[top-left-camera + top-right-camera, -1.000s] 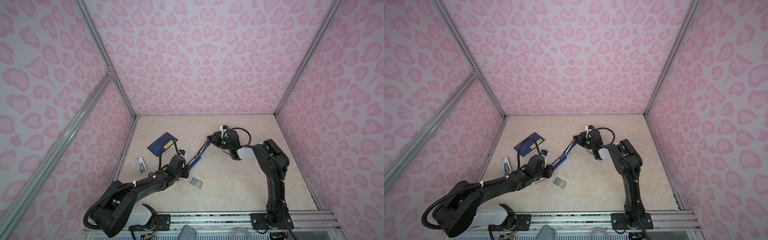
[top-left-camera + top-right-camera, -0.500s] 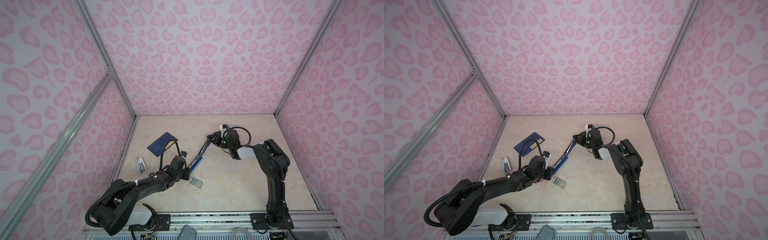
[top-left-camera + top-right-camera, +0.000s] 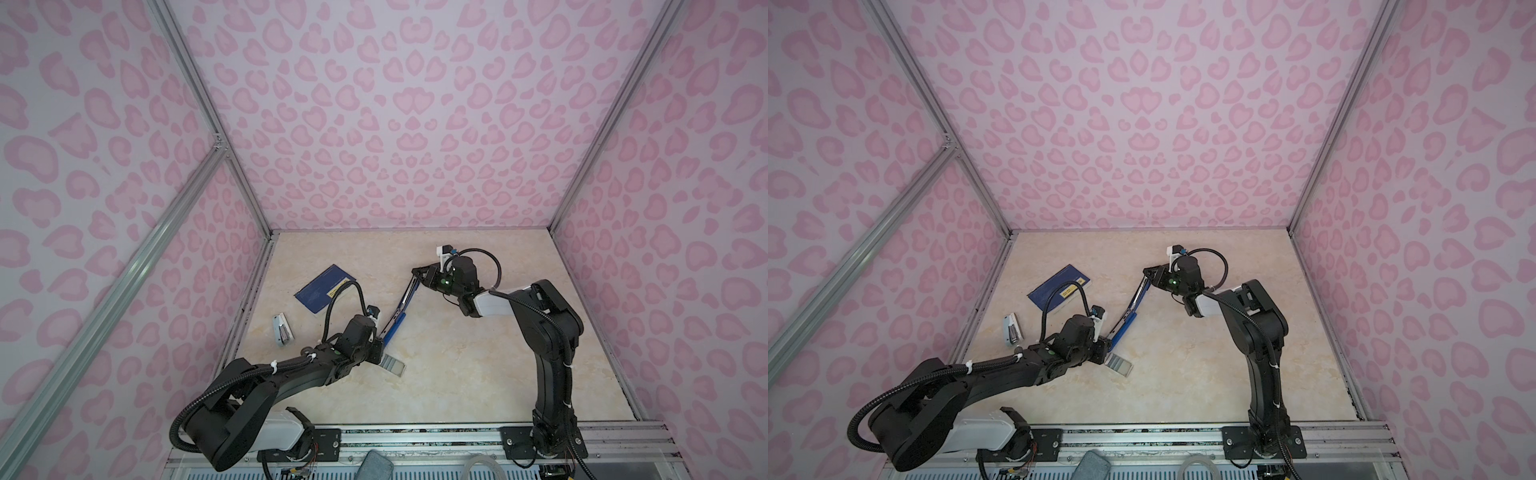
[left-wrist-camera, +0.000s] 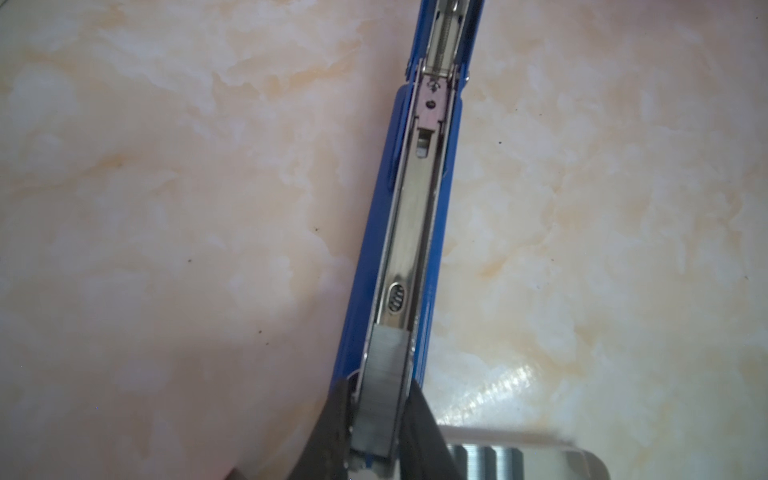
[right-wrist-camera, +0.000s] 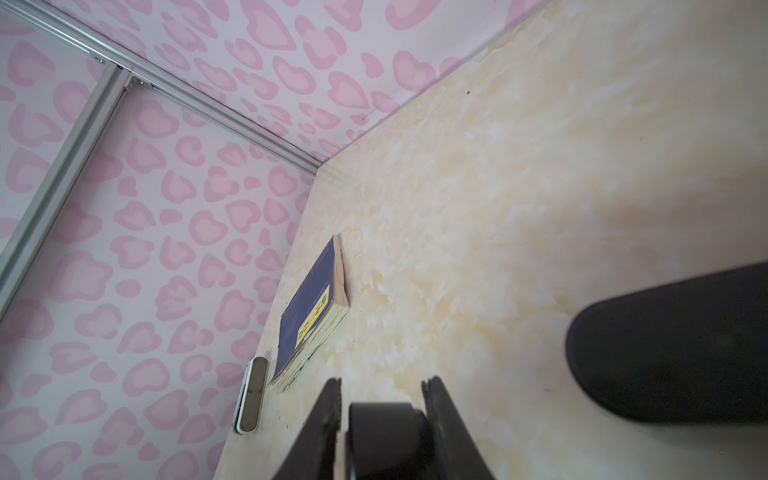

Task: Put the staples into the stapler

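Near the stapler (image 3: 397, 322), a booklet's (image 5: 312, 282) yellow label (image 5: 314, 318), writing illegible.

stapler (image 4: 411, 232): one end cut off by the left wrist picture's edge, the other partly hidden by the left claw fingers.
strip: runs out of the picture between the left claw (image 4: 378, 384) fingers.
tray (image 4: 515, 461): blurred, cut by the edge.
left claw: in both top views, fingers hidden under its wrist.
right claw (image 5: 383, 386): grips a dark part, cut off, too close to name.
sleeve (image 3: 281, 330): print too small to read.
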Available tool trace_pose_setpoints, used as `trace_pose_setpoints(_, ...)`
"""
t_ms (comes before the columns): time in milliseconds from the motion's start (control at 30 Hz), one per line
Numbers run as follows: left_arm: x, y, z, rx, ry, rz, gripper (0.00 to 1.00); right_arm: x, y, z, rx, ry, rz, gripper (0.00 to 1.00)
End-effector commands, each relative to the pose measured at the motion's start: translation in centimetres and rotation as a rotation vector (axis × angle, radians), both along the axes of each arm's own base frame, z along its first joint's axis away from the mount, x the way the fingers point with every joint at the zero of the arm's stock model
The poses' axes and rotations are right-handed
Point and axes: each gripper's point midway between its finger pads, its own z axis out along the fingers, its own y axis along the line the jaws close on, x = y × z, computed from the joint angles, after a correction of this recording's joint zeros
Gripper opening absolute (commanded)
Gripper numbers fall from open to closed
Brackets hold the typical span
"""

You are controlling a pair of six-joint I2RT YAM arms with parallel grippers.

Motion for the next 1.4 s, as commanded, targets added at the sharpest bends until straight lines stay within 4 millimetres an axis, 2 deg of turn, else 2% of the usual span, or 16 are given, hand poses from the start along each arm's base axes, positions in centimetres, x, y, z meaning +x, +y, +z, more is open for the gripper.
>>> trace_pose_setpoints(0, 1.3, 0.4, 1.3, -0.007, -0.065, 0.051, 0.14, -1.0, 0.9, 0.1, -0.037, -0.002, 0.045, 0.29)
trace_pose_setpoints(333, 2.1, 0.0, 3.4, -0.025, -0.115, 0.051, 0.12, -3.2, 2.6, 1.6, -0.204, -0.1, 0.114, 0.29)
trace_pose_setpoints(567, 2.7, -0.5, 4.7, -0.042, -0.142, 0.048, 0.11, -5.1, 4.5, 3.0, -0.315, -0.181, 0.173, 0.3)
trace_pose_setpoints(833, 3.2, -1.0, 5.9, -0.056, -0.164, 0.039, 0.1, -6.9, 5.8, 4.1, -0.365, -0.232, 0.211, 0.3)
trace_pose_setpoints(1367, 3.5, -1.2, 7.0, -0.068, -0.187, 0.035, 0.1, -10.9, 8.9, 5.6, -0.398, -0.307, 0.303, 0.32)
